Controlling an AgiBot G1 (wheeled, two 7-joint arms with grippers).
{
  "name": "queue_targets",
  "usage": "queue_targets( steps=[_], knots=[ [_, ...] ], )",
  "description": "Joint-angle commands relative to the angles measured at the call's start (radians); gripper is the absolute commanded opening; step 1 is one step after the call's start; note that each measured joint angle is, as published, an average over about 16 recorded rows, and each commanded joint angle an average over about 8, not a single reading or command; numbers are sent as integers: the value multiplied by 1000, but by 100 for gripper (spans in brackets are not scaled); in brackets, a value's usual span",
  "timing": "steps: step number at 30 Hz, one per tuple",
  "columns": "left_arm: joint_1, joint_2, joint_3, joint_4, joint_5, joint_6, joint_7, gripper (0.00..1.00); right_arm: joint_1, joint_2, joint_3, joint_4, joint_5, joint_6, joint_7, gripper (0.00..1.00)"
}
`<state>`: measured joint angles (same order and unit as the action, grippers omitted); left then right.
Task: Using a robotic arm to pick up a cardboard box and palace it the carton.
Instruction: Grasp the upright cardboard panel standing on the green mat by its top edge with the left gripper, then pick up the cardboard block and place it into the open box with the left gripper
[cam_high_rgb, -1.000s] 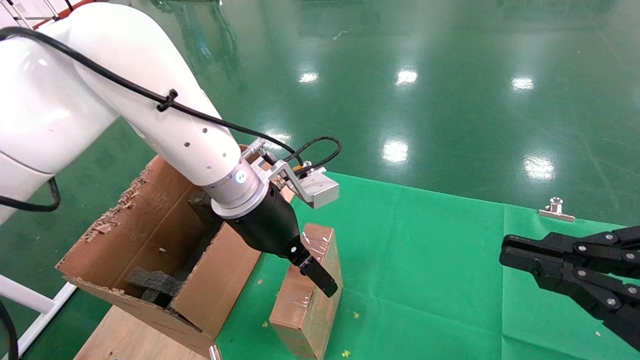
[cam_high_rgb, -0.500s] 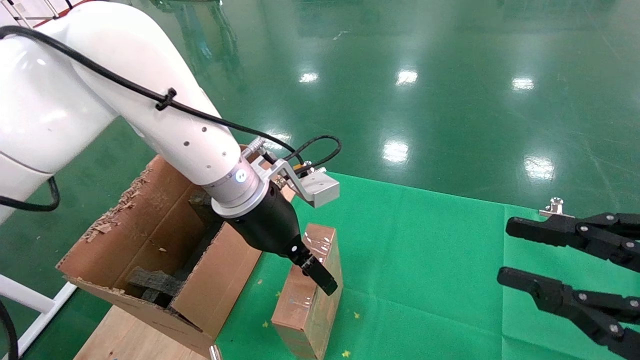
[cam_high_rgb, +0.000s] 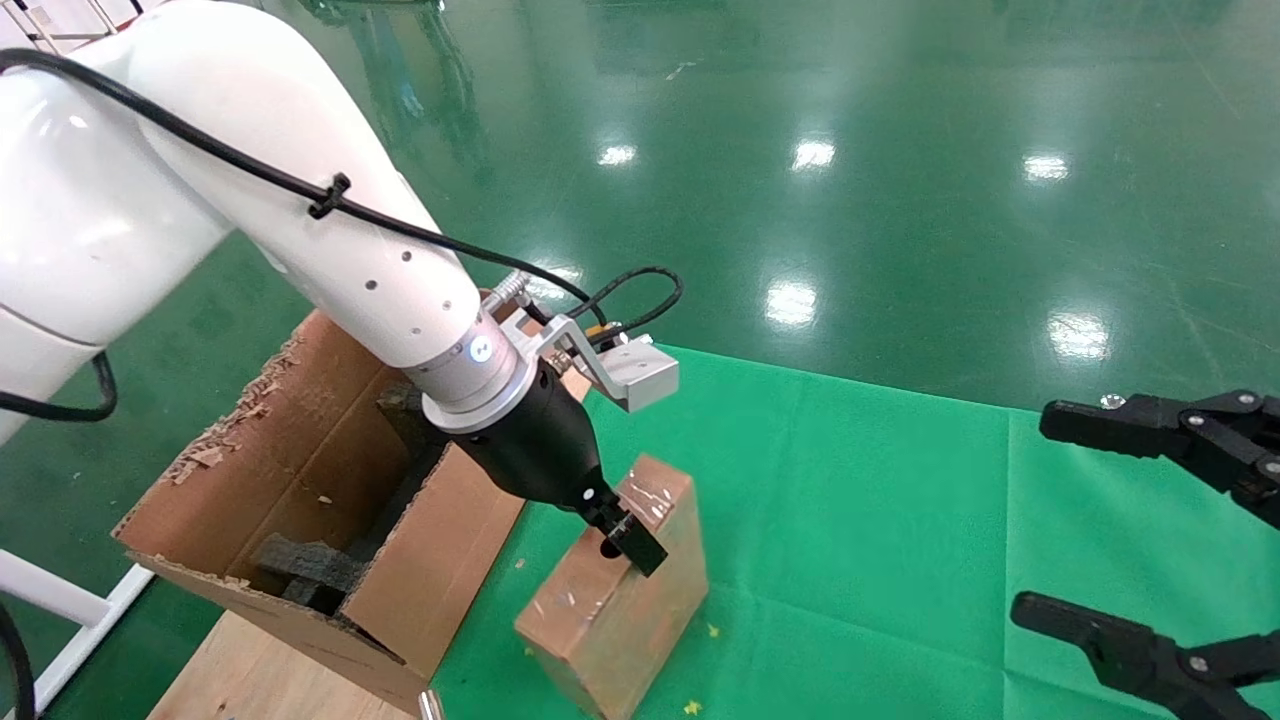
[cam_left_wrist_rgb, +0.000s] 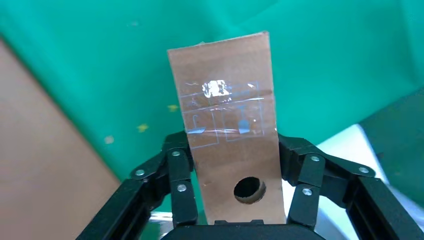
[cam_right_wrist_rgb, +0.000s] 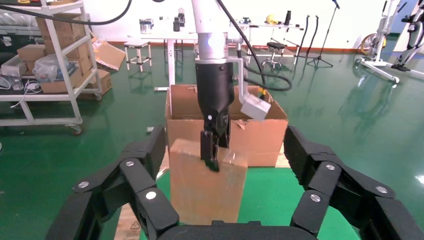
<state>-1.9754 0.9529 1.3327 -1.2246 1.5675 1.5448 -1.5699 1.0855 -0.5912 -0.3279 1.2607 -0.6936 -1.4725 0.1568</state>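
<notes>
The cardboard box (cam_high_rgb: 612, 590) is being clamped across its narrow sides by the left gripper (cam_high_rgb: 622, 535), tilted for lifting toward the carton (cam_high_rgb: 300, 480); the right gripper (cam_high_rgb: 1120, 530) is being opened.

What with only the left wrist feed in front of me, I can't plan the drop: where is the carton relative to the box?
Observer: In the head view the carton stands open on the robot's left of the cardboard box, close beside it. The left gripper holds the box by its top end.
Operator: Is anything inside the carton?
Observer: Yes, black foam pieces lie in its bottom.
Operator: And the other arm?
Observer: The right gripper hovers over the green cloth on the robot's right, fingers open, well apart from the box.
</notes>
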Motion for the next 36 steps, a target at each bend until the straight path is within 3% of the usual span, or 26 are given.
queue_targets(
  steps=[1,6,14,21,29,36],
  knots=[
    [-8,-2,4,-5,12,2,5,0,0,0,0,0,0,0,0,100],
    [-74,-73,-27,-46,12,-7,46,0,0,0,0,0,0,0,0,100],
    [-242,-250,-132,-74,-6,-21,167,0,0,0,0,0,0,0,0,100],
    [-360,-369,-147,-32,80,16,280,0,0,0,0,0,0,0,0,100],
    [-301,-457,-79,92,135,-9,437,0,0,0,0,0,0,0,0,100],
    [-196,-460,-30,238,175,-102,577,0,0,0,-1,0,0,0,0,100]
  ],
)
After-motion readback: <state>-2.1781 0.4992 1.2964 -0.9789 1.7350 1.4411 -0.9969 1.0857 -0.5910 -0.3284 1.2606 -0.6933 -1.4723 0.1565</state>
